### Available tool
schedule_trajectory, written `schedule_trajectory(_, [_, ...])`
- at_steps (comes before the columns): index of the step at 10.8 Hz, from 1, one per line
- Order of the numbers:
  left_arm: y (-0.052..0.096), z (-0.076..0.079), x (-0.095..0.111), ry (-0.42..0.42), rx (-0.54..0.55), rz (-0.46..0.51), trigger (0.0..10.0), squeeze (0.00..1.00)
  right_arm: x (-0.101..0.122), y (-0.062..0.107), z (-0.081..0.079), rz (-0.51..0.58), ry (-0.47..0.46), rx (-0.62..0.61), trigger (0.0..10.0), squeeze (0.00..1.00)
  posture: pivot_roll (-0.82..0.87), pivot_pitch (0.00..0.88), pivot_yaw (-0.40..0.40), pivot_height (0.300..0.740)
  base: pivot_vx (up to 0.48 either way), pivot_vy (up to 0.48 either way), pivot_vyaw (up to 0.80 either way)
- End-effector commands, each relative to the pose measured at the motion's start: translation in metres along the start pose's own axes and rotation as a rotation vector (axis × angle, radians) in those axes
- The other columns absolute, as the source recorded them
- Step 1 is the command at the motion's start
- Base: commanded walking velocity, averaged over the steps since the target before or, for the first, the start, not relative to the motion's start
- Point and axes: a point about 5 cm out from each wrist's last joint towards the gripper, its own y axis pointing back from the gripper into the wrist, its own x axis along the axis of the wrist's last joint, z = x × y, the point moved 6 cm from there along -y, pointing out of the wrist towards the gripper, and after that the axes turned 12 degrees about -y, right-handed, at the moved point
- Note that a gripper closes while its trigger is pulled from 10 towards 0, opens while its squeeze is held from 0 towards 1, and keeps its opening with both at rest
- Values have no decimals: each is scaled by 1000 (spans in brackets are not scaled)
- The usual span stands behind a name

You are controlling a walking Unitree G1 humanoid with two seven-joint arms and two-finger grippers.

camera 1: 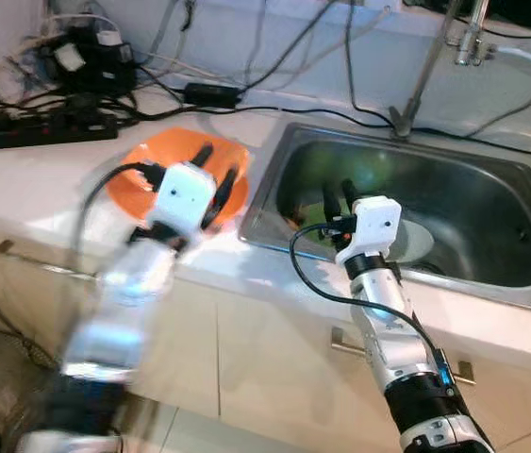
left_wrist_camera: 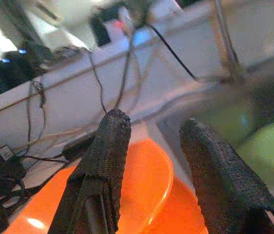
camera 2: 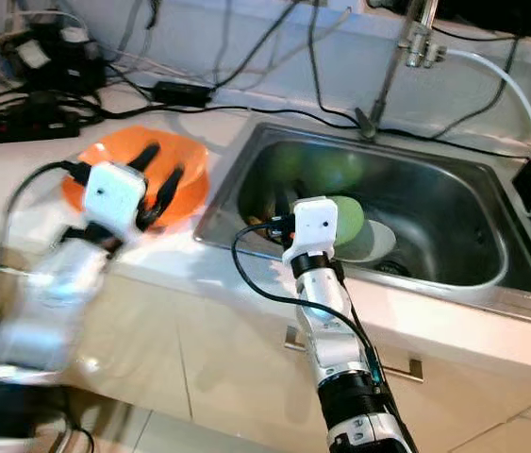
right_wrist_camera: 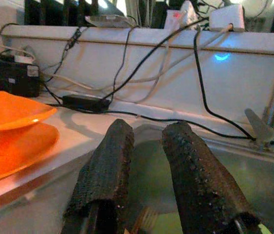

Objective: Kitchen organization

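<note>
Orange plates (camera 1: 133, 184) directly under the open left tool (camera 1: 216, 179)

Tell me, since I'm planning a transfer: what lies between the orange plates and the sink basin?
In the left eye view, a bare strip of white countertop and the sink's steel rim separate the orange plates from the basin. The left gripper hovers over the plates.

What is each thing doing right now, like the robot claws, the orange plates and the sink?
Left gripper: open, empty, over the plates.
Right gripper: fingers a little apart, empty, over the sink basin.
Orange plastic plates: stacked on the white counter.
Steel sink: no water running, holds green dishes.
</note>
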Motion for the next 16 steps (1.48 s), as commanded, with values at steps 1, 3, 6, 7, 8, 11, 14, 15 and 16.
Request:
schedule_trajectory(1, [2,1,6,-16,-40,12,10000,0,1,-2,1,2,-2,0,10000,0,228,0,-46,740,0,0,0])
schedule_trajectory(3, [19,-1,2,-107,-207,-36,10000,0,-2,-2,-3,-10,-11,11,10000,0,244,1,-55,740,0,0,0])
schedule_trajectory(6, [31,-10,-5,-215,-321,-120,10000,0,-3,-2,-3,-15,-15,11,10000,0,245,12,-57,740,0,0,0])
schedule_trajectory(7, [30,-17,-9,-270,-309,-143,10000,0,-3,-2,-2,-16,-16,9,10000,0,245,12,-57,740,0,0,0])
schedule_trajectory(8, [24,-24,-10,-309,-271,-153,10000,0,-3,-2,-2,-15,-18,7,10000,0,242,20,-55,740,0,0,0])
schedule_trajectory(11, [11,-22,-14,-324,-247,-158,10000,0,-3,-2,-2,-16,-20,3,10000,0,229,22,-49,740,0,0,0])
schedule_trajectory(14, [15,-11,-25,-326,-347,-191,10000,0,-4,-2,-2,-18,-21,2,10000,0,229,16,-43,740,0,0,0])
schedule_trajectory(15, [16,-14,-31,-367,-350,-218,10000,0,-5,-2,-3,-20,-22,2,10000,0,233,1,-41,740,0,0,0])
schedule_trajectory(16, [13,-18,-38,-396,-329,-241,10000,0,-5,-2,-4,-19,-24,5,10000,0,232,0,-40,740,0,0,0])
